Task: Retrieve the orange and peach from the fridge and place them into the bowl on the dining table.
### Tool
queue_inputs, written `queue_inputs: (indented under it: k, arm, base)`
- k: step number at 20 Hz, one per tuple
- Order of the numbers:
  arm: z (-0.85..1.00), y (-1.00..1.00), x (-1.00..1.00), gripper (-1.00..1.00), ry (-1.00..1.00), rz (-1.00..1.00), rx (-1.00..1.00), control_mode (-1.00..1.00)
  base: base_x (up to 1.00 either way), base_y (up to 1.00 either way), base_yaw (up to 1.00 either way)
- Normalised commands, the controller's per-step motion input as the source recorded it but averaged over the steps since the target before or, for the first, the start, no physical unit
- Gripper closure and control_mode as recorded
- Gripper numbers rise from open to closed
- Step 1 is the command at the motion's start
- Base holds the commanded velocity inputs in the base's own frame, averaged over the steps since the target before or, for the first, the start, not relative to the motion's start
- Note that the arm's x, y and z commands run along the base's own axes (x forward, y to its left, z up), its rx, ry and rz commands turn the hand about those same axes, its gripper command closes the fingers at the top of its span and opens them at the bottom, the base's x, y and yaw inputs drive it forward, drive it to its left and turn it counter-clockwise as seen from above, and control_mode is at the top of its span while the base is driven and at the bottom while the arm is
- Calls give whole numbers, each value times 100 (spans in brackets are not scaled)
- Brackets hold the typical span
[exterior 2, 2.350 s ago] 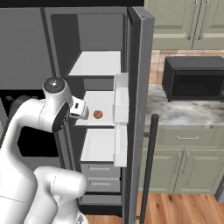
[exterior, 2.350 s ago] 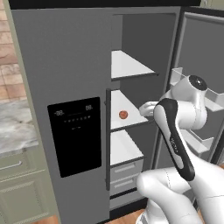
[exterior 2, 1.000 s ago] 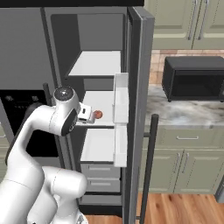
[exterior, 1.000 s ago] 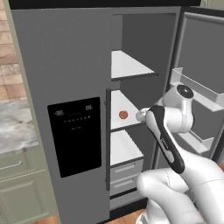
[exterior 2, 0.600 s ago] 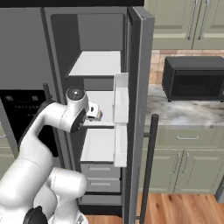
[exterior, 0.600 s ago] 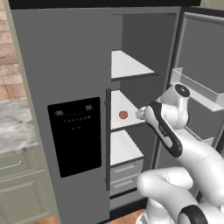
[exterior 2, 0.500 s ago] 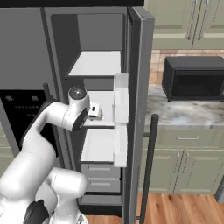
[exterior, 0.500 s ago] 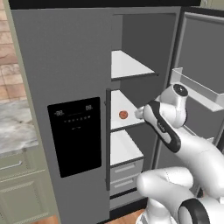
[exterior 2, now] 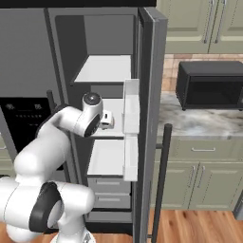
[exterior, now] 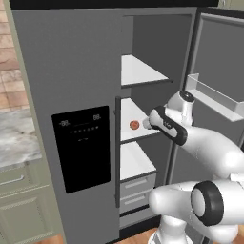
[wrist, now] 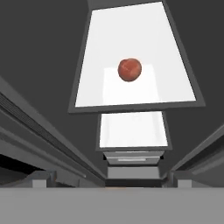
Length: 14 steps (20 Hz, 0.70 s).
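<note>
The fridge (exterior: 71, 71) stands with its right door (exterior 2: 153, 95) swung open and its white shelves bare to me. A pinkish-red peach (exterior: 134, 125) sits alone on the middle shelf (wrist: 131, 94); in the hand view the peach (wrist: 129, 69) lies straight ahead, a short way off. My gripper (exterior: 147, 125) reaches in at that shelf's level, just right of the fruit and not touching it, open and with nothing in it. From the right side the gripper (exterior 2: 108, 120) points into the compartment. The orange, the bowl and the dining table are out of view.
A door bin (exterior: 214, 97) juts from the open door close to my arm. Two drawers (exterior: 136, 183) sit below the shelves. A black microwave (exterior 2: 211, 85) stands on the marble counter (exterior 2: 190, 121) to the right, with green cabinets (exterior 2: 190, 185) beneath.
The arm has stretched forward and the hand has moved into the fridge toward the peach's shelf. The jaws have stayed open and the peach has not moved.
</note>
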Motion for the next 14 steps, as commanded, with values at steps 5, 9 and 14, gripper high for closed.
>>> queue_inputs:
  k: [5,9,14]
  arm:
    - [-25,2,39,-100,7,0,-3,-100]
    - [-17,2,28,-100,2,0,-3,-100]
    - [-17,0,3,-100,0,0,-2,-100]
  base:
    - [0,0,0]
    - [0,0,0]
    - [0,0,0]
